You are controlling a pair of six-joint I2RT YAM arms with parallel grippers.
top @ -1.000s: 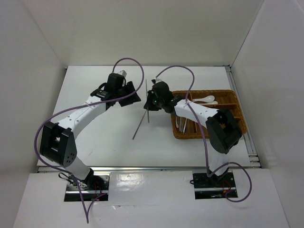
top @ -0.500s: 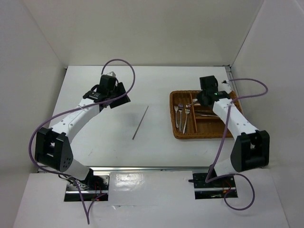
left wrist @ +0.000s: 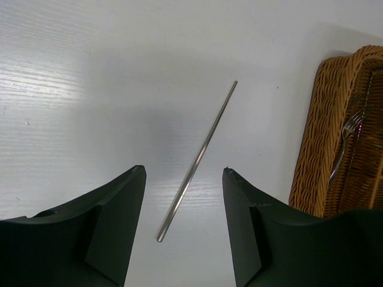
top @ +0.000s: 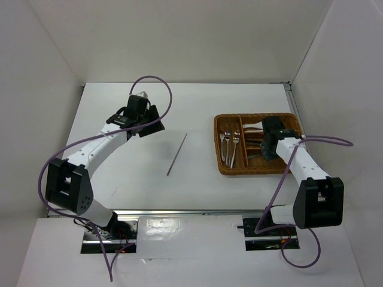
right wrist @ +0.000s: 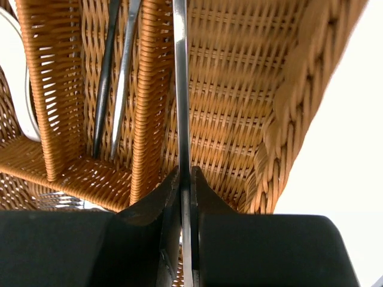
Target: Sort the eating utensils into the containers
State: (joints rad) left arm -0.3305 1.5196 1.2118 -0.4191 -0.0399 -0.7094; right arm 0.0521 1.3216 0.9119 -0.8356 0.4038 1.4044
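The brown wicker tray (top: 222, 167) lies at the right of the table. Three silver forks (top: 230, 143) lie in its left compartment, and a white spoon (top: 254, 125) at its far side. My right gripper (top: 269, 146) hangs over the tray's right part. In the right wrist view it (right wrist: 185, 173) is shut on a thin silver stick (right wrist: 181, 89) above a woven compartment, with two dark sticks (right wrist: 114, 78) in the compartment beside it. A grey stick (top: 177, 154) lies alone on the table. My left gripper (top: 142, 118) is open and empty; the stick (left wrist: 197, 160) lies ahead between its fingers.
White walls close in the table on the left, the right and the far side. The tray's woven rim (left wrist: 314, 143) shows at the right of the left wrist view, a fork (left wrist: 347, 134) inside it. A purple cable loops over each arm.
My right gripper went from the table's middle to the tray's far edge, then down over the tray's right compartments. My left arm has barely moved. The lone stick on the table has not moved.
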